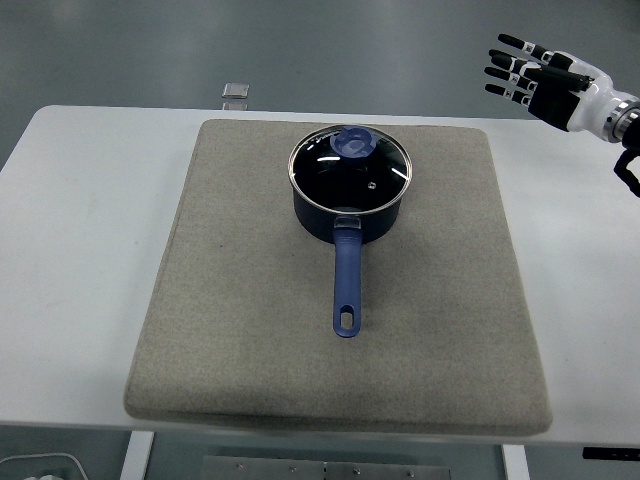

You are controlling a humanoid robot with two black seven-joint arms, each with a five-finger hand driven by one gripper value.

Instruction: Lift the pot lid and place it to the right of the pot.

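One pot (350, 195) is being shown with its handle (346, 280) pointing toward the near edge, one lid (351, 168) on it; the right hand (545, 82) is being held released, well apart.

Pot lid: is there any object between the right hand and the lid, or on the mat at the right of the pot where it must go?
Nothing visible. The right hand is up at the far right, fingers spread, with only bare mat between it and the pot lid. The mat right of the pot is bare too.
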